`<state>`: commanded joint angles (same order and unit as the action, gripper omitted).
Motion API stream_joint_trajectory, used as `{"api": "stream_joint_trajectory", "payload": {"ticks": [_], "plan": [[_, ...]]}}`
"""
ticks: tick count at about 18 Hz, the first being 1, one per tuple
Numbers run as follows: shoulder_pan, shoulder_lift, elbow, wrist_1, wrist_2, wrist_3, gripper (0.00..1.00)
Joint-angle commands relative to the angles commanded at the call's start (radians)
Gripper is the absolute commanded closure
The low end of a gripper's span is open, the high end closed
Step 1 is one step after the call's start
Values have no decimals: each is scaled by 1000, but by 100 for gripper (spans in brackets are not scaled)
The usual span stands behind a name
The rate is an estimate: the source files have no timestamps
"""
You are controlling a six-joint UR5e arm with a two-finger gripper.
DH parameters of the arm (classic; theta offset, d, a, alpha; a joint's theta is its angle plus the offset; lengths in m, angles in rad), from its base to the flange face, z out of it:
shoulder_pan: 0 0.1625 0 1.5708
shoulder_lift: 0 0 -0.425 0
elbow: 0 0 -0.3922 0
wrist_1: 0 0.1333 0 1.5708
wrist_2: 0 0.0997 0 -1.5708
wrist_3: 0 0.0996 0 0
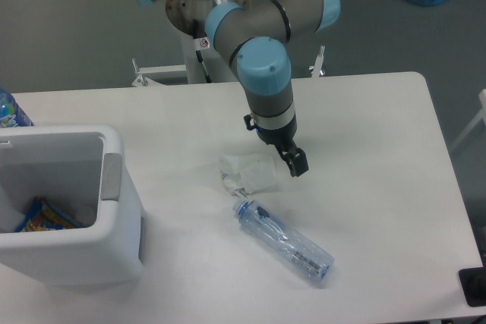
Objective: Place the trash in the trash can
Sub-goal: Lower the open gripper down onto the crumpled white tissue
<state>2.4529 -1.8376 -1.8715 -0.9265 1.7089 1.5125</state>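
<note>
Crumpled white paper wad (248, 173) beside crinkled clear bottle (284, 242); bin (114, 248) smooth-walled.

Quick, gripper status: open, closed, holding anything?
Gripper: holding nothing, above the table just right of the paper wad; open or closed cannot be told from this angle.

Arm (262, 28): silver-grey cylindrical links, light blue rounded caps at the joints. Wrist section (272, 111) silver, ending in a black band with a small blue light seen on one side. Pincer (287, 155) black, with dark angular fingers. Arm is carried on a white column base (205, 55); a small red-and-white sticker and a black cable are seen on it.
</note>
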Motion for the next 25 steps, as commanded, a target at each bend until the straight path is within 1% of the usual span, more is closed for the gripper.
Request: {"api": "stream_joint_trajectory", "payload": {"ticks": [2, 3, 7, 10, 12, 14, 16, 22, 23, 25], "plan": [[-11, -18, -17, 3, 2, -6, 0], [-17, -19, -28, 6, 2, -6, 0], [-20, -32, -35, 9, 0, -6, 0], [-28, -48, -37, 40, 2, -8, 0], [-28, -57, -35, 43, 2, -14, 0], [-29, -78, -15, 44, 2, -41, 0], [-29, -84, -3, 44, 5, -45, 0], [-29, -100, -5, 44, 9, -49, 0], [-29, -101, -5, 44, 11, -54, 0], [-29, -101, -5, 44, 11, -60, 4]]}}
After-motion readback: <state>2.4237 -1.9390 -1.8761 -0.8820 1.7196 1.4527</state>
